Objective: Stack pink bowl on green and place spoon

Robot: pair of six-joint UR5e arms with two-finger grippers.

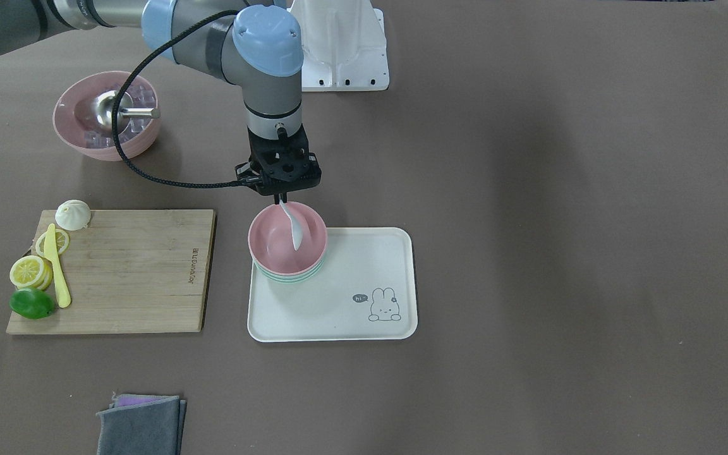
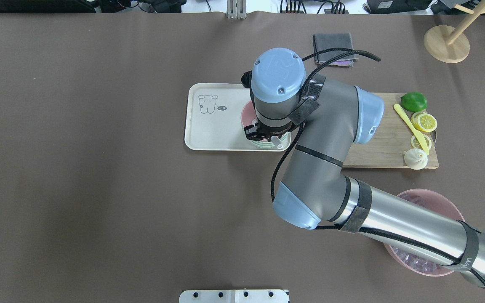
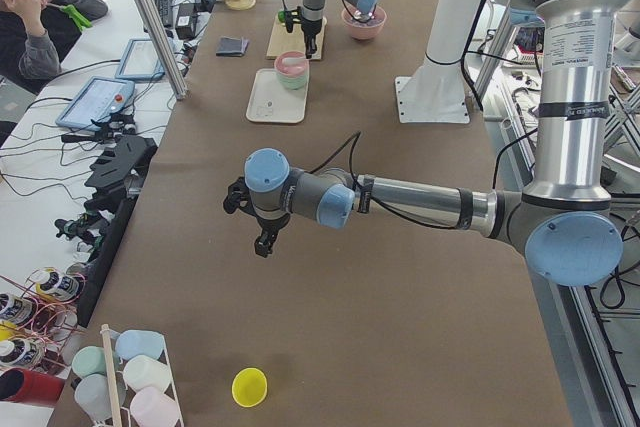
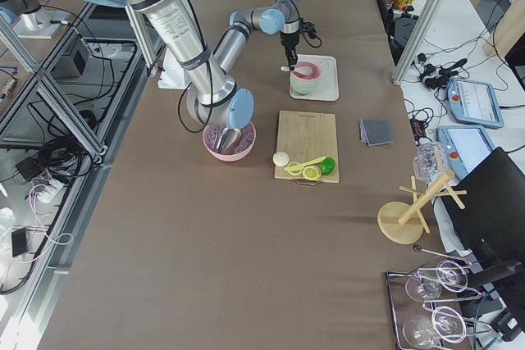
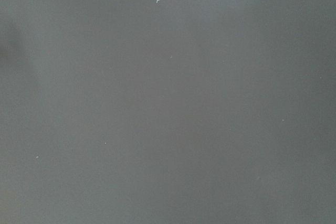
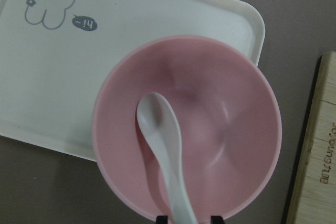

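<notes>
Gripping spoon (image 1: 292,229) by handle, our right end effector (image 1: 282,201) starting to open; we see pink bowl (image 1: 266,243) directly below, spoon hanging steeply, scoop inside

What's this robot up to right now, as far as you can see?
The right gripper grips a white spoon by its handle, scoop end down inside the pink bowl. That bowl sits nested on the green bowl at one corner of the white tray. The left gripper hangs over bare table far from the tray, taking no part.
</notes>
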